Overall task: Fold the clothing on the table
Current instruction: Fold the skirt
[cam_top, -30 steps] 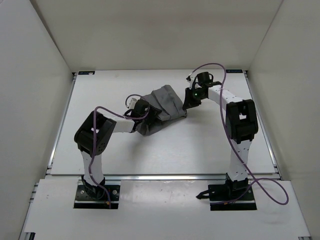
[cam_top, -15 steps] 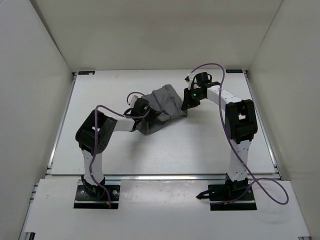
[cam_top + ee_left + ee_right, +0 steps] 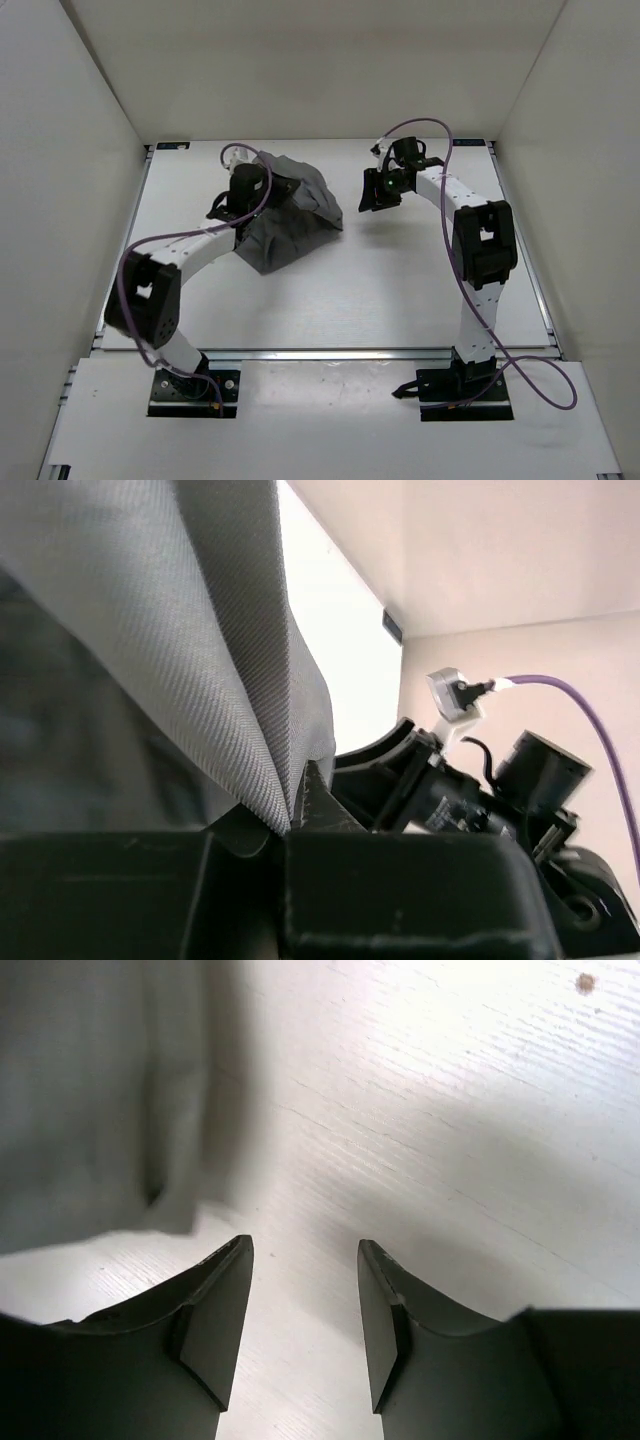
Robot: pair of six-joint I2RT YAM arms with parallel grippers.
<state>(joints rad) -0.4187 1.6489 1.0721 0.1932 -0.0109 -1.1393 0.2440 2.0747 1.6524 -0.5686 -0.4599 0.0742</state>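
**Holding the clothing from the left, with the right side free**

The left pincer [image 3: 268, 188] is clamped on a fold of the clothing [image 3: 295, 215]. In the left wrist view the grey weave runs down into the closed jaws of that pincer [image 3: 290, 825] with no gap showing. From that grip the clothing hangs and spreads like a small tent, with its top at the pincer and its lower edges on the table [image 3: 400, 290]. It sits in the far half of the table, left of the middle. Bunched as it is, its long axis cannot be read with any certainty.

The right pincer [image 3: 372, 195] stands partly open with nothing between its fingers. Its own camera shows only bare white table in the gap of the pincer [image 3: 305, 1250], and the clothing [image 3: 90, 1100] lies off to its upper left, apart from both fingers. From above, the nearest edge of the clothing is to this pincer's left, near but not touching.

So the left arm has the clothing and is plainly the nearer one. The right arm would probably have to travel leftward to take a second edge.
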